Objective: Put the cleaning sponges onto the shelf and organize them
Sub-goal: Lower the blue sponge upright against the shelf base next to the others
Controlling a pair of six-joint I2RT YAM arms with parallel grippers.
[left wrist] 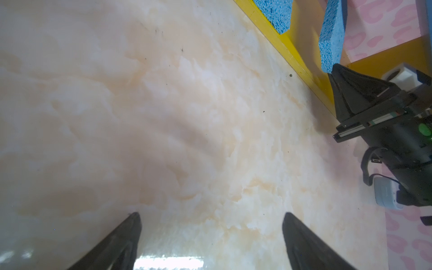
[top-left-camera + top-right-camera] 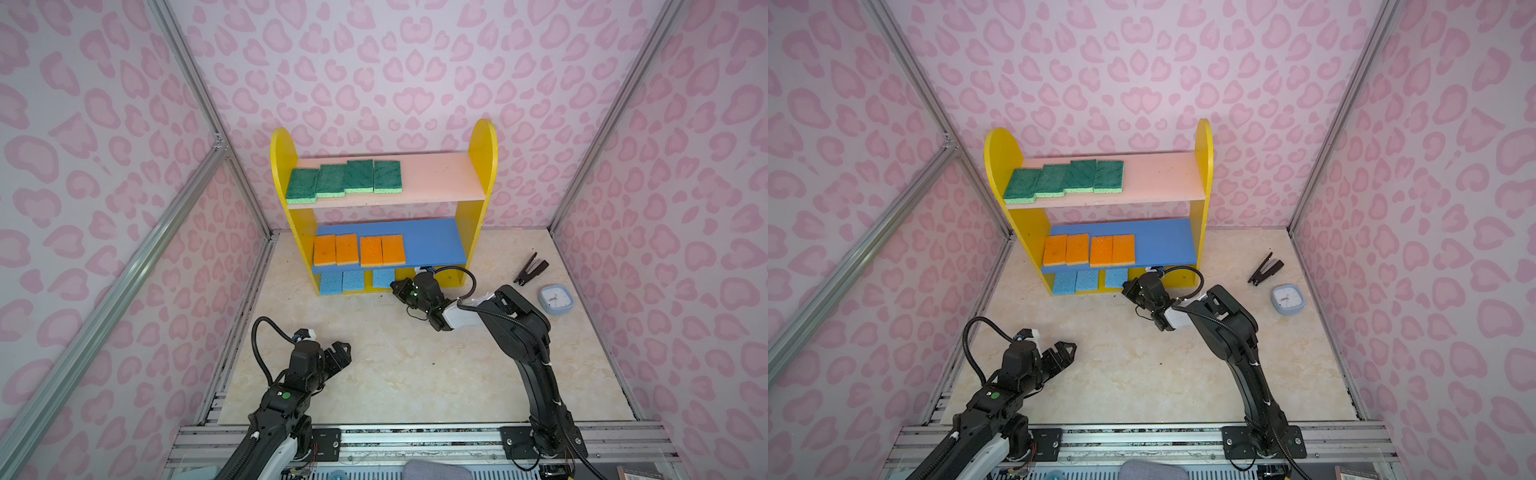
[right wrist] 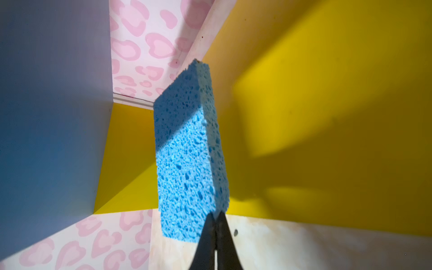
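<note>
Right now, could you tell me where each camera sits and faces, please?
Top views: high above the arm bases, looking down at the shelf; both arms show.
Left wrist: on the left arm, facing the table past the open left gripper.
Right wrist: on the right arm, facing into the shelf's bottom bay; the shut right gripper meets a blue sponge.
Shared: left wrist also sees that sponge and gripper.
</note>
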